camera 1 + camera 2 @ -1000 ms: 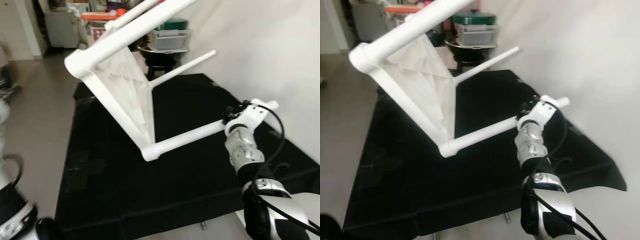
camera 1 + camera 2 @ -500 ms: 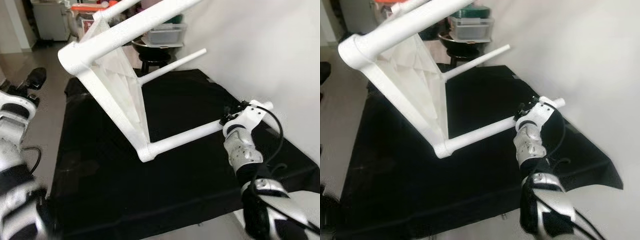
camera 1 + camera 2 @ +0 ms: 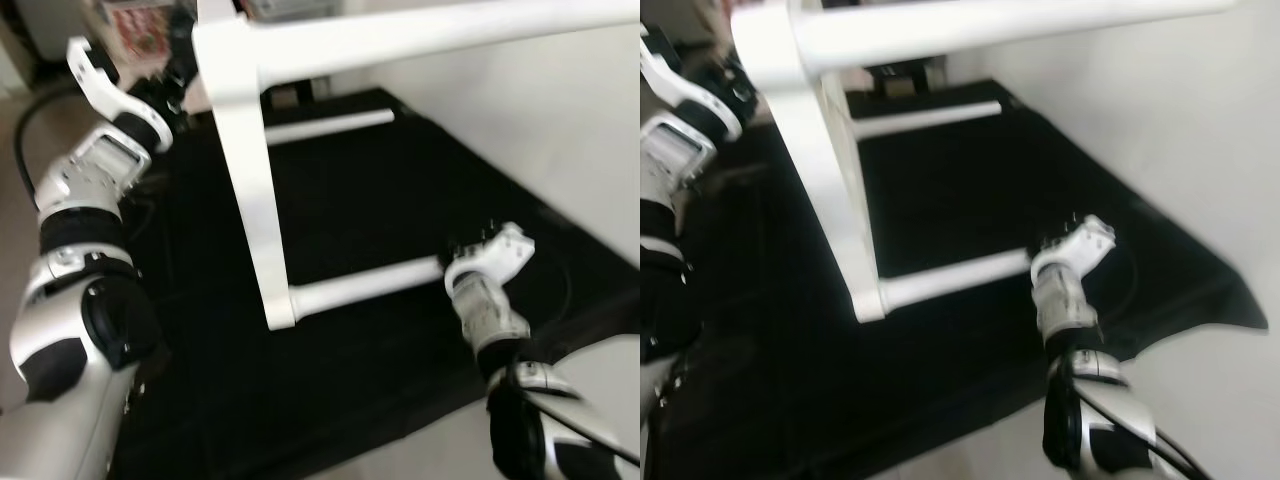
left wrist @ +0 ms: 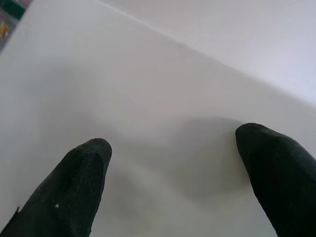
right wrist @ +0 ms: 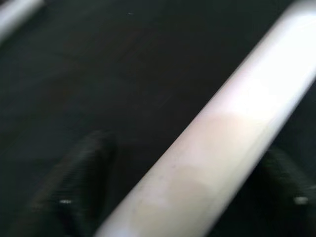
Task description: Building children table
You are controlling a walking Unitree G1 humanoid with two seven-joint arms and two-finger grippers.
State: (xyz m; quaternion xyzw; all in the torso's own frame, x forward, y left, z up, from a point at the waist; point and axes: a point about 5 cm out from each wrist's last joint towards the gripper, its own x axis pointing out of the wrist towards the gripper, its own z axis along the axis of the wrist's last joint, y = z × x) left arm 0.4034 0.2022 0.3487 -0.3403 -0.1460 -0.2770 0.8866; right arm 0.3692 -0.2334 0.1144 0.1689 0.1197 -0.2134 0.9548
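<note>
In the right wrist view we see our right gripper with its two blurred black fingers spread either side of a white table leg; whether they press on it we cannot tell. In the head views that leg lies low over the black cloth, running from our right wrist to the frame's corner. Our left gripper stands parted, its fingertips apart before a plain white surface. The white table frame stands tipped on its side on the cloth, one leg high across the top, another further back. Our left arm is raised beside the frame's upper corner.
</note>
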